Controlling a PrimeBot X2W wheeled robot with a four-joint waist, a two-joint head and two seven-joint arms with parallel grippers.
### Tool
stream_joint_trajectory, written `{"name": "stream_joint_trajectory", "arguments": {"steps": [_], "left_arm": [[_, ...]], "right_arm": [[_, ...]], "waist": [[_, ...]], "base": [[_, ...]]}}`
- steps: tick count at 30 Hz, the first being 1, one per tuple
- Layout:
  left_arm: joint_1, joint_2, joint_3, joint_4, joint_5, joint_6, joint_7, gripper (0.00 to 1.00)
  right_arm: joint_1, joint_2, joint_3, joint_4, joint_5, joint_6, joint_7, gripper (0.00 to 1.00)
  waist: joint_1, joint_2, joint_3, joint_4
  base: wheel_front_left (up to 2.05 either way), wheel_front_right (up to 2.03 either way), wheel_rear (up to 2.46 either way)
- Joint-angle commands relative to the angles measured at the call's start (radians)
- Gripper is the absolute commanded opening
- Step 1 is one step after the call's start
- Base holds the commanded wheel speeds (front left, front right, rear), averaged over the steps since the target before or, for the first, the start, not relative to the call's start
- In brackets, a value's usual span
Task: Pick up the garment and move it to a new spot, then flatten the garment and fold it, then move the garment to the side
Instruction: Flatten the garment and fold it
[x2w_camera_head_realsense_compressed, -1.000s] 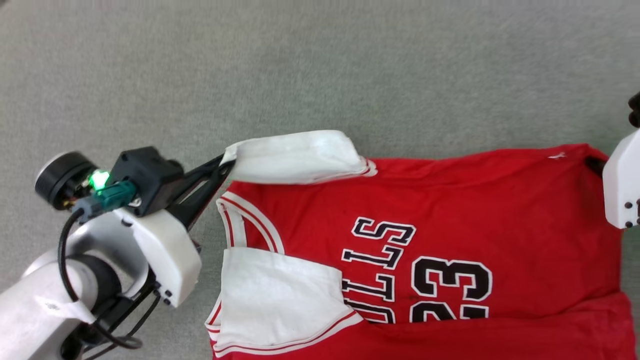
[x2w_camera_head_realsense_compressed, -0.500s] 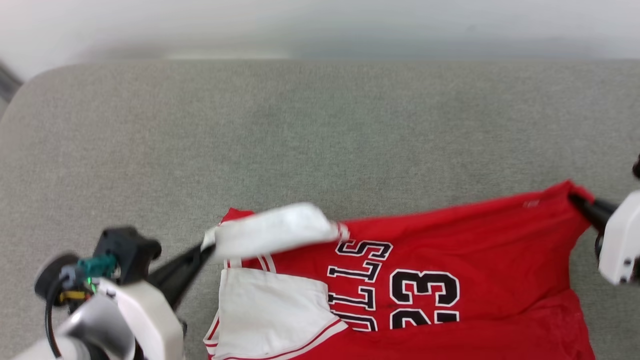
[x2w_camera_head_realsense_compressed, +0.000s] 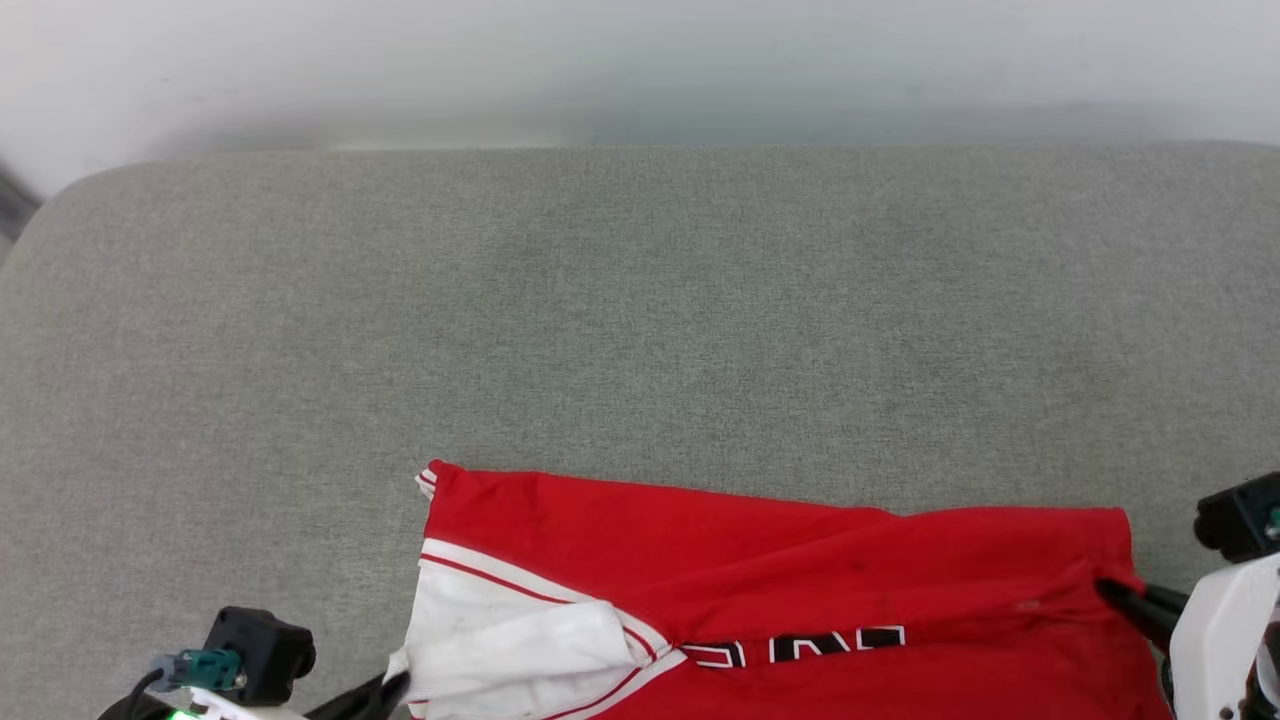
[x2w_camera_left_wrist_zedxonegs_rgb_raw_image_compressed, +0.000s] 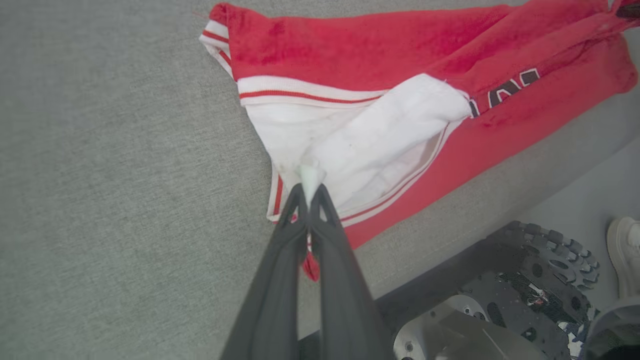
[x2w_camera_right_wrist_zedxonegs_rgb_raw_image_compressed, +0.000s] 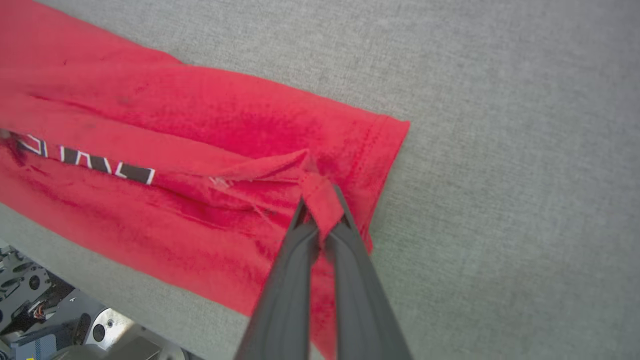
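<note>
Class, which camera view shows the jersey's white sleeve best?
The left wrist view: the white short sleeve of the red jersey lies spread mid-frame, its corner pinched in the left gripper. The head view cuts the sleeve off at the bottom edge; the right wrist view faces the red hem end.

Broad grey woven-fabric padded surface (x2w_camera_head_realsense_compressed: 640, 300), evenly lit
A plain whitish wall (x2w_camera_head_realsense_compressed: 640, 60) is seen behind its rounded far edge; smooth pale grey floor (x2w_camera_left_wrist_zedxonegs_rgb_raw_image_compressed: 585, 190) is shown below.
</note>
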Motion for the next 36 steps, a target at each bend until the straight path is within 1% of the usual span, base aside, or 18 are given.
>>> {"name": "stream_joint_trajectory", "arguments": {"steps": [1,8,12,16,17,18,19,20,25,29,34,36], "left_arm": [[0.009,-0.006,-0.005,0.012,0.001,-0.007,0.002,0.0],[-0.025,-0.05,-0.049,0.085,0.023,-0.043,0.032,0.0],[-0.051,-0.08,-0.075,0.128,0.051,-0.058,0.047,0.0],[-0.065,-0.113,-0.091,0.165,0.065,-0.067,0.047,0.0],[-0.068,-0.119,-0.093,0.173,0.067,-0.069,0.043,0.22],[-0.068,-0.124,-0.097,0.182,0.069,-0.071,0.04,0.5],[-0.067,-0.128,-0.1,0.189,0.07,-0.074,0.037,1.0],[-0.068,-0.132,-0.102,0.195,0.072,-0.076,0.036,1.0],[-0.069,-0.146,-0.095,0.209,0.075,-0.076,0.01,1.0],[-0.072,-0.158,-0.078,0.213,0.097,-0.071,-0.048,1.0],[-0.08,-0.17,-0.038,0.211,0.129,-0.062,-0.158,1.0],[-0.087,-0.177,-0.013,0.215,0.151,-0.045,-0.222,1.0]], "right_arm": [[0.01,-0.019,0.019,0.002,-0.004,0.0,-0.01,0.0],[-0.04,-0.108,0.171,0.039,-0.032,0.0,-0.06,0.0],[-0.071,-0.136,0.244,0.067,-0.031,0.0,-0.091,0.0],[-0.094,-0.146,0.303,0.11,-0.016,0.0,-0.108,0.0],[-0.097,-0.143,0.314,0.121,-0.006,0.0,-0.105,0.0],[-0.102,-0.141,0.324,0.127,-0.001,0.0,-0.106,0.07],[-0.108,-0.141,0.334,0.132,0.002,0.0,-0.112,0.53],[-0.114,-0.138,0.342,0.137,0.01,0.0,-0.117,1.0],[-0.13,-0.133,0.366,0.152,0.03,-0.001,-0.139,1.0],[-0.144,-0.139,0.364,0.146,0.065,-0.001,-0.158,1.0],[-0.14,-0.13,0.305,0.112,0.143,-0.001,-0.174,1.0],[-0.134,-0.129,0.264,0.102,0.161,-0.001,-0.179,1.0]], "waist": [[0.0,-0.0001,0.004,0.0],[0.0,-0.0001,0.026,0.003],[0.0,-0.0001,0.034,0.006],[0.0,-0.0001,0.035,0.005],[0.0,-0.0001,0.033,0.005],[0.0,-0.0001,0.032,0.004],[0.0,-0.0001,0.03,0.003],[0.0,-0.0001,0.028,0.002],[0.0,-0.0001,0.005,-0.001],[0.0,-0.0001,-0.028,-0.004],[0.0,-0.0001,-0.066,-0.007],[0.0,-0.0001,-0.078,-0.009]], "base": [[0.0,0.0,0.0],[0.0,0.0,0.0],[0.0,0.0,0.0],[0.0,0.0,0.0],[0.0,0.0,0.0],[0.0,0.0,0.0],[0.0,0.0,0.0],[0.0,0.0,0.0],[0.0,0.0,0.0],[0.0,0.0,0.0],[0.0,0.0,0.0],[0.0,0.0,0.0]]}}
